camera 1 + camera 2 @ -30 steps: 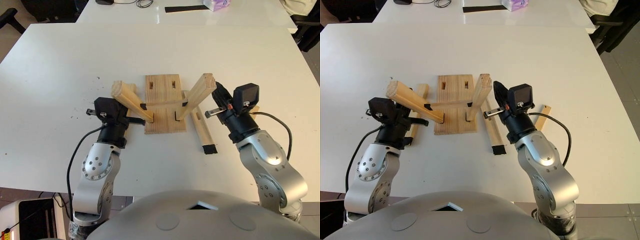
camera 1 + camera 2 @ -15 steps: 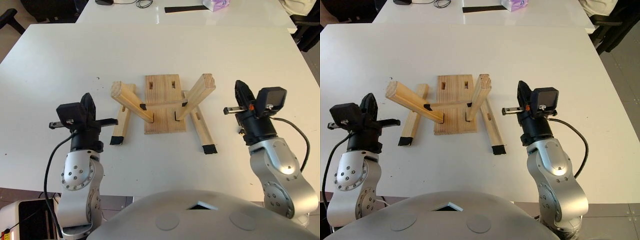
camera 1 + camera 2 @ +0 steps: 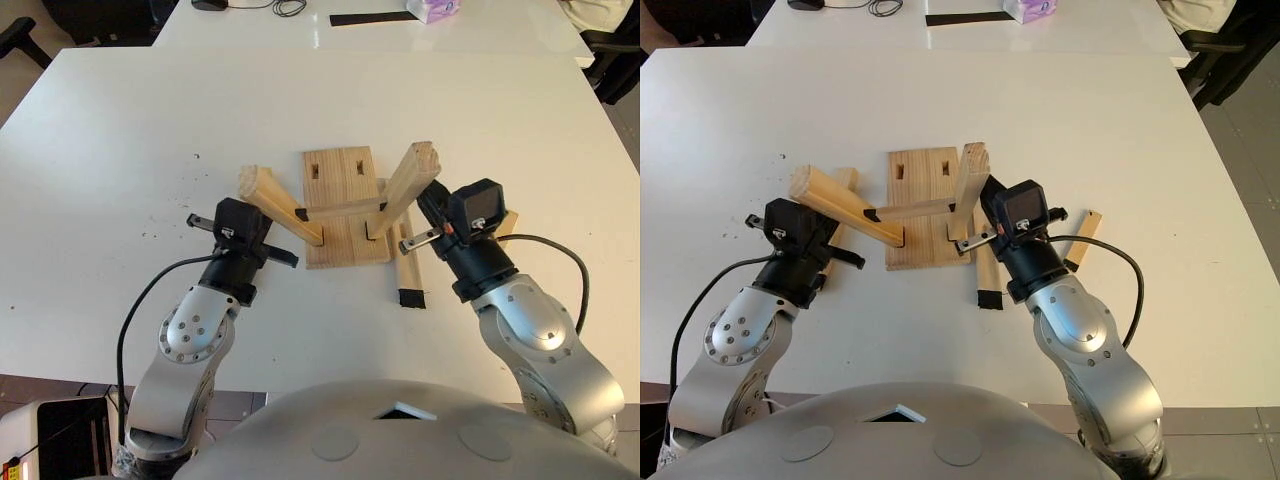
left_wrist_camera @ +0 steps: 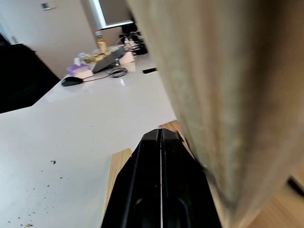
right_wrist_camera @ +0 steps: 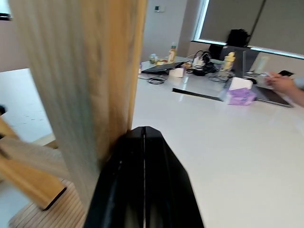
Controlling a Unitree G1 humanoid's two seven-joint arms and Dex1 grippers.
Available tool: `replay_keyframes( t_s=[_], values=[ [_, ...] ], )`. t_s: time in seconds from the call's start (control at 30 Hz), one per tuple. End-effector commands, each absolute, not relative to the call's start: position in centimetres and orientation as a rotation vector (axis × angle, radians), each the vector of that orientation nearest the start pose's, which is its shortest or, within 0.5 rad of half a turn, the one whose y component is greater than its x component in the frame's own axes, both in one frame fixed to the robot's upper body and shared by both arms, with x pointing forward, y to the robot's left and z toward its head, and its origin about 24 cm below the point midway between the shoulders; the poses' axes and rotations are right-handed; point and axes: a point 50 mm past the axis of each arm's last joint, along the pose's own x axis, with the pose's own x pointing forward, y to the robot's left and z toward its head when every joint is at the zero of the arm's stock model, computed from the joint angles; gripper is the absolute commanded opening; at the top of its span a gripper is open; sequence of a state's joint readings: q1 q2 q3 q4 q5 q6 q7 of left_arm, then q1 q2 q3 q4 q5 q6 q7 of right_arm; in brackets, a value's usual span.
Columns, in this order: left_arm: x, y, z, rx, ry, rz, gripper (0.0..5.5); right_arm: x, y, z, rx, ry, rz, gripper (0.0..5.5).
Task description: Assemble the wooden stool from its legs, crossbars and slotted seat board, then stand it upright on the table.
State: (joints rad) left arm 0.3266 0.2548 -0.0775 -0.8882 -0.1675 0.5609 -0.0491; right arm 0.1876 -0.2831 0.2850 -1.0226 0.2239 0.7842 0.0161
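Seat board [image 3: 335, 192] flat at centre of table [image 3: 150, 120]; left leg [image 3: 280, 203] and right leg [image 3: 410, 180] stand slanted on it, crossbar [image 3: 345, 209] between. Left gripper [image 3: 283, 257], right gripper [image 3: 432, 200]: fingers closed together, holding nothing, each beside 1 leg. Risk: uneven sideways push likely levers legs loose.

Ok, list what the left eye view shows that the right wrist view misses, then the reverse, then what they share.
Left eye view: the loose leg lying flat, the spare crossbar farther right, the left tool. Right wrist view: a laptop and a bottle farther back, windows behind. Both: the right leg, the right tool shut beside it, the purple box.
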Motion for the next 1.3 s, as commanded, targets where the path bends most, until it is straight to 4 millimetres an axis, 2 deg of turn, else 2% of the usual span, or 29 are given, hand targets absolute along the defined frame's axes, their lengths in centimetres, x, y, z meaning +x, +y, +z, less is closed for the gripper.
replay_keyframes(
  t_s=[0.03, 0.17, 0.27, 0.37, 0.43, 0.5, 0.53, 0.63, 0.73, 0.87, 1.03, 1.17, 1.3],
  values=[
    [17.8, 17.5, 14.0, 0.019, -0.072, -0.067, 0.0, 17.7, -12.6, 14.2, -0.019, 0.037, 0.355, 0.01],
    [18.1, 18.3, 14.5, -0.108, -0.09, -0.017, 0.0, 18.8, -14.5, 14.1, 0.061, 0.057, 0.315, 0.01],
    [18.5, 20.1, 16.0, -0.256, -0.173, 0.008, 0.0, 20.5, -16.0, 15.9, 0.143, 0.007, 0.414, 0.01],
    [19.9, 20.9, 20.9, -0.397, -0.383, -0.133, 0.0, 22.5, -15.9, 20.9, 0.356, -0.154, 0.616, 0.01],
    [20.0, 19.8, 24.5, -0.431, -0.494, -0.324, 0.0, 22.9, -15.1, 25.0, 0.46, -0.274, 0.802, 0.01],
    [19.8, 18.3, 26.8, -0.397, -0.537, -0.499, 0.0, 22.4, -14.0, 27.5, 0.489, -0.333, 0.965, 0.01],
    [19.8, 17.9, 27.3, -0.386, -0.532, -0.533, 0.0, 22.3, -13.5, 27.8, 0.451, -0.324, 1.007, 0.01],
    [20.3, 16.6, 27.3, -0.369, -0.456, -0.608, 0.0, 22.3, -12.5, 26.5, 0.266, -0.209, 1.062, 0.01],
    [21.0, 15.0, 26.9, -0.397, -0.377, -0.657, 0.0, 22.7, -11.6, 26.4, 0.244, -0.18, 1.11, 0.01],
    [21.2, 14.0, 26.3, -0.449, -0.327, -0.666, 0.0, 22.9, -10.6, 26.6, 0.257, -0.179, 1.169, 0.01],
    [21.5, 14.3, 24.5, -0.48, -0.232, -0.618, 0.0, 22.6, -10.2, 24.9, 0.255, -0.129, 1.189, 0.01],
    [20.5, 15.1, 25.8, -0.505, -0.244, -0.647, 0.0, 21.8, -10.7, 25.9, 0.32, -0.184, 1.23, 0.01],
    [19.9, 14.8, 26.9, -0.486, -0.22, -0.733, 0.0, 21.1, -10.9, 26.6, 0.382, -0.207, 1.253, 0.01]
  ],
)
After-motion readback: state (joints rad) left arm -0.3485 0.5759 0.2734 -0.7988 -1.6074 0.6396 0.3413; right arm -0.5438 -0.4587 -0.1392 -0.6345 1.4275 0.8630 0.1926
